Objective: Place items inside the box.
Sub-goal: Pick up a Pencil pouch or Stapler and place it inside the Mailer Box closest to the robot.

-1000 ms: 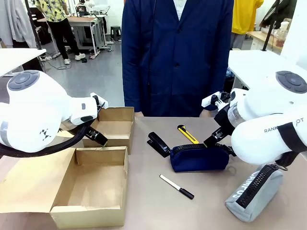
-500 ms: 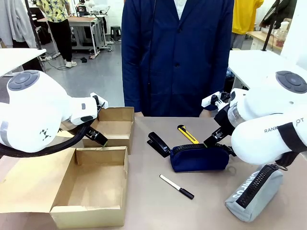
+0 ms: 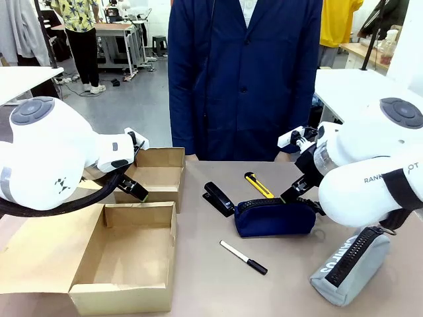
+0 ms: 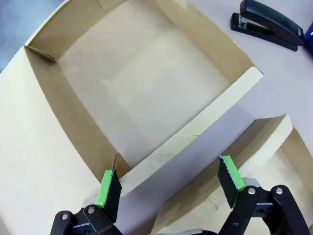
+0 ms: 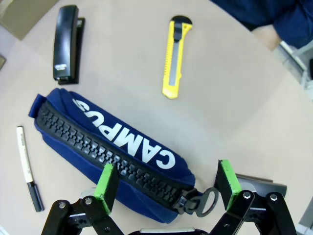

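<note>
Two open cardboard box halves sit at the left: a near one [image 3: 125,254] and a far one [image 3: 155,173]. My left gripper [image 3: 135,190] hovers open over the far box's near wall [image 4: 195,134], its green pads [image 4: 108,186] standing either side of that wall. A black stapler [image 3: 218,198], a yellow utility knife [image 3: 259,185], a navy zip pouch [image 3: 274,218], a white pen [image 3: 243,256] and a grey zip pouch [image 3: 350,264] lie on the table. My right gripper [image 5: 166,182] hangs open just above the navy pouch [image 5: 112,147], near its zip-pull end.
A person in a dark blue coat [image 3: 244,72] stands at the far edge of the table. In the right wrist view the stapler [image 5: 66,44], the knife [image 5: 177,56] and the pen [image 5: 27,166] lie around the pouch. Bare tabletop [image 3: 198,277] lies between box and pen.
</note>
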You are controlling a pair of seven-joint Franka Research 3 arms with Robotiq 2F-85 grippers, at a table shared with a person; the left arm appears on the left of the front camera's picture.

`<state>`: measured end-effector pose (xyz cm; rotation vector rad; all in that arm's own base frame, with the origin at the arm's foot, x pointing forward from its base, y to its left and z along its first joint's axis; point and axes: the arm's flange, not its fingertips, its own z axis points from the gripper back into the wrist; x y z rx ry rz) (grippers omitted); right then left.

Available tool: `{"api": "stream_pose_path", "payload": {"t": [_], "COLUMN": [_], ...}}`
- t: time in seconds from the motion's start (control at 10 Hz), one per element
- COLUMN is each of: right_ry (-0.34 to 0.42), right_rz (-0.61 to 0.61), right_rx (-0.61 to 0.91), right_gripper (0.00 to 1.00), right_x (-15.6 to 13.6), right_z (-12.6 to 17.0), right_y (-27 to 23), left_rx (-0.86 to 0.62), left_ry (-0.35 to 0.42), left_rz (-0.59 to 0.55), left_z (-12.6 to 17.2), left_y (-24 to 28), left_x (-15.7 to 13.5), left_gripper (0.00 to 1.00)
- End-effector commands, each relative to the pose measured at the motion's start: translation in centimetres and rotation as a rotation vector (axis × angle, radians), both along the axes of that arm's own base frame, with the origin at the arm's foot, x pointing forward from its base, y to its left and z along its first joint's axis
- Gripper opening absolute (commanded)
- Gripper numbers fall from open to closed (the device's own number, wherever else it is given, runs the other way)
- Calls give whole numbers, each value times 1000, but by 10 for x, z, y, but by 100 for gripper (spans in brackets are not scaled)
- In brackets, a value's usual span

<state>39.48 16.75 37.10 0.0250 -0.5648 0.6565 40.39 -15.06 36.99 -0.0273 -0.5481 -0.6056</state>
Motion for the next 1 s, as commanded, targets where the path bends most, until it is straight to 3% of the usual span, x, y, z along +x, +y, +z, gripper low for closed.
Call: {"api": "stream_pose_path", "payload": {"t": [0.0, 0.1, 0.2, 0.3, 0.4, 0.5, 0.6, 0.7, 0.9], "right_ry": [0, -1, 89, 131, 118, 140, 181, 224, 297], "right_rz": [0, 12, 14, 0, -24, -32, -58, -202, -509], "right_rx": [0, 10, 75, 120, 128, 196, 412, 688, 1087], "right_gripper": [100, 100, 100, 100, 100, 100, 100, 100, 100], "right_x": [0, -5, -20, -40, -62, -77, -88, -96, -113], "right_z": [0, 24, 68, 105, 133, 150, 160, 161, 141], "right_y": [0, -5, -22, -42, -72, -114, -164, -224, -320], "left_rx": [0, -26, -111, -187, -216, -278, -420, -610, -939], "left_ry": [0, -47, -40, -13, -12, 63, 101, 176, 178], "left_rz": [0, -56, -113, -92, -73, -103, -94, -150, -89], "left_z": [0, 27, 69, 106, 132, 148, 157, 157, 134], "left_y": [0, 1, 8, 20, 36, 64, 102, 162, 276], "left_x": [0, -13, -38, -64, -87, -103, -108, -110, -109], "left_gripper": [100, 100, 100, 100, 100, 100, 100, 100, 100]}}
